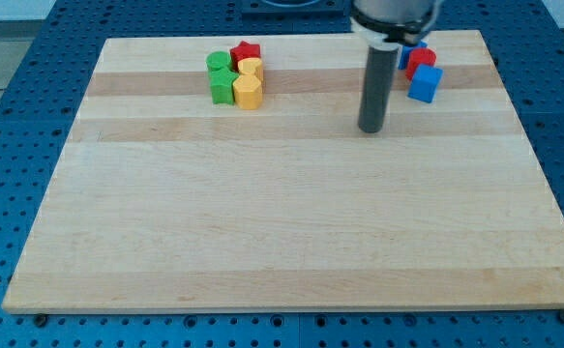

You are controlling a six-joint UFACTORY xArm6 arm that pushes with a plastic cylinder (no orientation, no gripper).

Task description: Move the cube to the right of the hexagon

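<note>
Camera view looks down at a pale wooden board (291, 222) lying on a blue perforated table (30, 58). No pincer is on this arm, so nothing opens, closes or clamps; it ends in a straight dark rod, and my tip (371, 129) rests on bare wood, touching no block.

Just to the view's right of my tip and slightly higher sits the blue cube (424, 84), near the board's top edge. It is apart from the rod. As a cube it has no long axis; it sits flat, turned a little so one corner faces the view's bottom. Touching it above is a red block (421, 61), shape unclear, and a second blue block (410, 50) peeks out behind the rod, mostly hidden.

Well apart, toward the view's top left, a tight cluster holds a red star block (247, 51), a green round-edged block (219, 64), a green star-like block (223, 87), a small yellow block (253, 68), and the yellow hexagon (248, 92) at its lower right.
</note>
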